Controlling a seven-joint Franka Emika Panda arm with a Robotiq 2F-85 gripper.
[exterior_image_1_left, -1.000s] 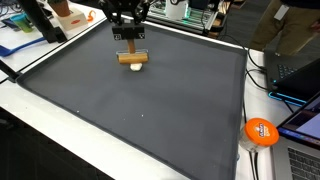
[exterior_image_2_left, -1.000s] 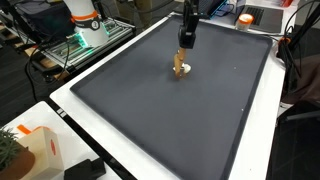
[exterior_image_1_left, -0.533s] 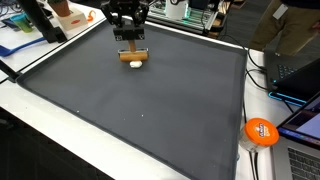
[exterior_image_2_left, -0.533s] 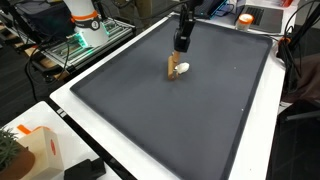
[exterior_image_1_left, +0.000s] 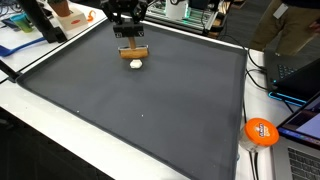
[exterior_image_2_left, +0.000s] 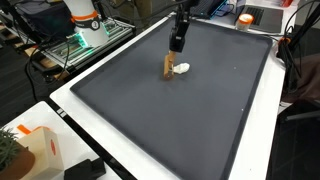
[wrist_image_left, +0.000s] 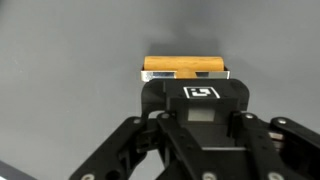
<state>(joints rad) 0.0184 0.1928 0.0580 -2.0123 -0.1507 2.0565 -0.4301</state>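
A brown wooden roller (exterior_image_1_left: 132, 50) hangs in my gripper (exterior_image_1_left: 131, 45), which is shut on it near the far side of the black mat (exterior_image_1_left: 150, 115). In an exterior view the wooden roller hangs level below the gripper (exterior_image_2_left: 175, 50), just above the mat (exterior_image_2_left: 170, 120). A small white object (exterior_image_1_left: 136, 64) lies on the mat beside the roller, apart from it; it also shows as the white object (exterior_image_2_left: 182, 69). In the wrist view the roller (wrist_image_left: 185, 67) pokes out past the gripper (wrist_image_left: 185, 76); the black body hides the fingertips.
A jar with an orange lid (exterior_image_1_left: 261, 131) and a laptop (exterior_image_1_left: 303, 118) lie right of the mat on the white table. Boxes and gear crowd the back edge (exterior_image_1_left: 60, 15). An orange-marked box (exterior_image_2_left: 35, 145) sits at the near corner, a robot base (exterior_image_2_left: 85, 25) beyond.
The gripper has carried the wooden roller slightly sideways toward the mat's far edge, away from the white object, which stayed where it lay.
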